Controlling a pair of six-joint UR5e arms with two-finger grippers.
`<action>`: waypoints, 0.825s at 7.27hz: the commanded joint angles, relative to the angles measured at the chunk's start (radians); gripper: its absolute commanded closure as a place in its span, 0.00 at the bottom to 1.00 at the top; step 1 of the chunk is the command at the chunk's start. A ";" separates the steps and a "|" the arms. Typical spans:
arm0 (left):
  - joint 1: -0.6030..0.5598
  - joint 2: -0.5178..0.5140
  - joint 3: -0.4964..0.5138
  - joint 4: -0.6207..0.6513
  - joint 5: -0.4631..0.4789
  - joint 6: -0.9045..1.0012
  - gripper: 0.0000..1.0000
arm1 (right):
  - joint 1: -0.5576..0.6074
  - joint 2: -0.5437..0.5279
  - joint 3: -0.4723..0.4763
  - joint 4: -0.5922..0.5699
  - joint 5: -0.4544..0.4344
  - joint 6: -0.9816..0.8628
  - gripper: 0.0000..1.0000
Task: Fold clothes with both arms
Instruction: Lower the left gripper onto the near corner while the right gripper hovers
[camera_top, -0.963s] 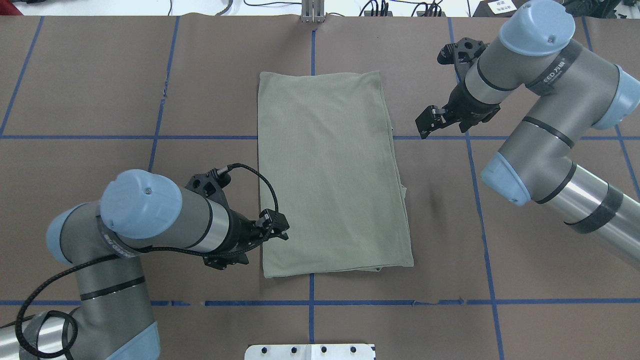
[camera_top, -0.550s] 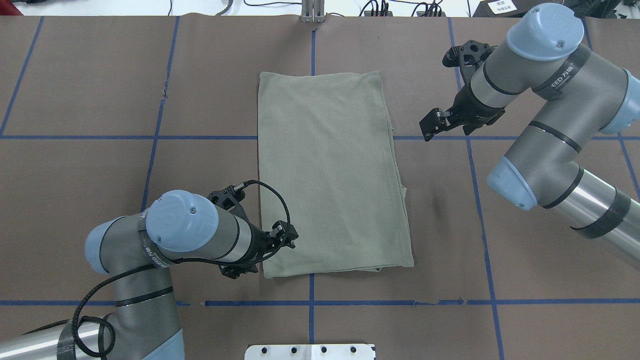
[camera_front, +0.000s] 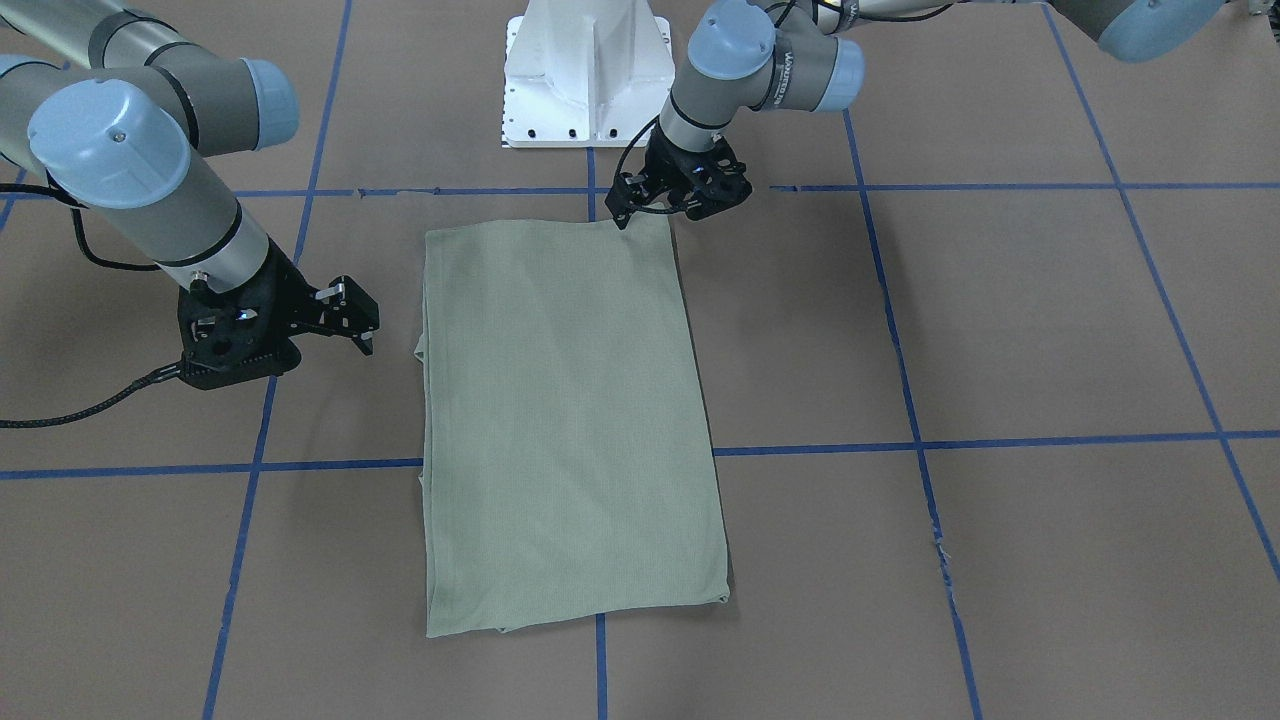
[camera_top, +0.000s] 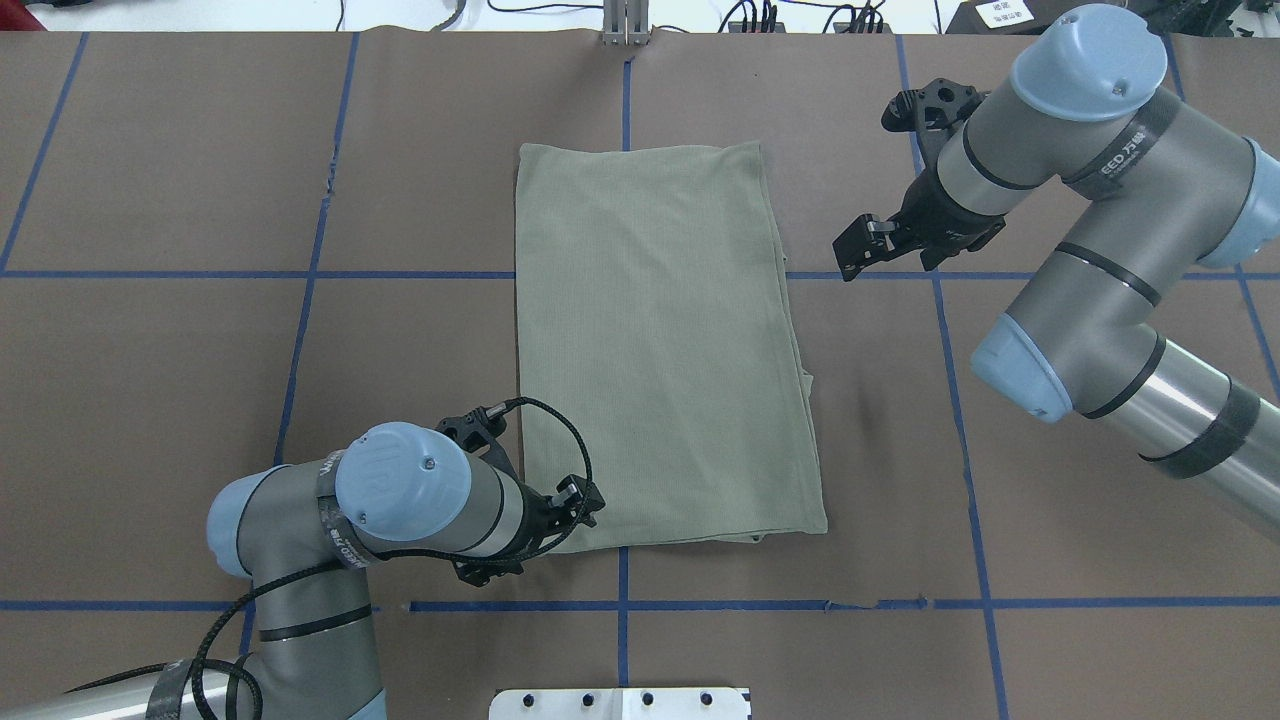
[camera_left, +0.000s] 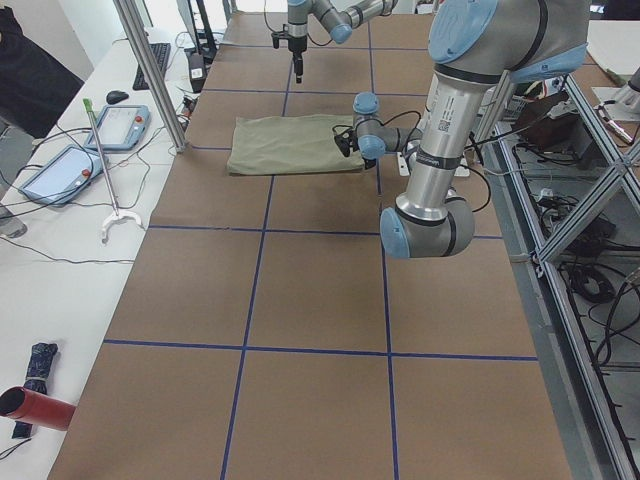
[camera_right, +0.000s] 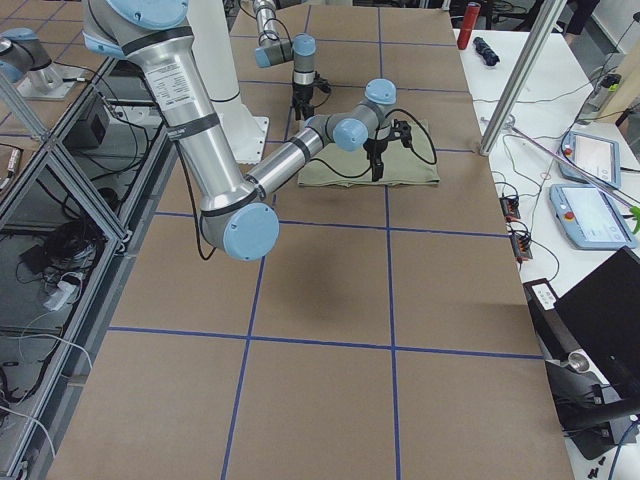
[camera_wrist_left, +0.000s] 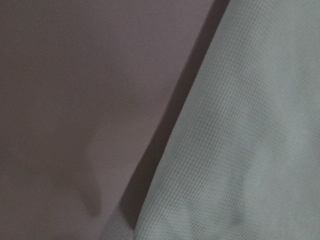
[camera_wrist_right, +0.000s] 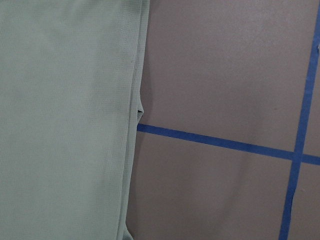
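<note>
Since the shirt (camera_top: 660, 350) is a soft, light knit, we expect it to drape and slip over itself rather than hold a crease. We would take it by the two corners of a short edge, pinch every layer together, and carry both corners evenly.

It lies flat in the middle of the brown tabletop (camera_top: 150, 400), folded into a long sage-green rectangle. No sleeve shows. Stacked layer edges run along its right side, with a small bump of cloth partway down. The weave is finely ribbed, and we see no logo, label or tag.

Our left fingers (camera_top: 588, 508) sit low at the near left corner, right at the cloth's edge. They are parted, not closed on it. Our right fingers (camera_front: 355, 303) hang parted and empty near the shirt's far right side, apart from it.
</note>
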 joint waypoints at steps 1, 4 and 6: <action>0.002 -0.001 0.001 0.000 0.004 -0.002 0.10 | -0.003 0.003 -0.003 0.000 -0.002 0.005 0.00; -0.008 0.000 0.004 0.003 0.045 -0.005 0.22 | -0.014 0.008 -0.010 0.000 -0.005 0.005 0.00; -0.008 0.002 0.004 0.003 0.045 -0.007 0.35 | -0.014 0.008 -0.010 0.000 -0.005 0.005 0.00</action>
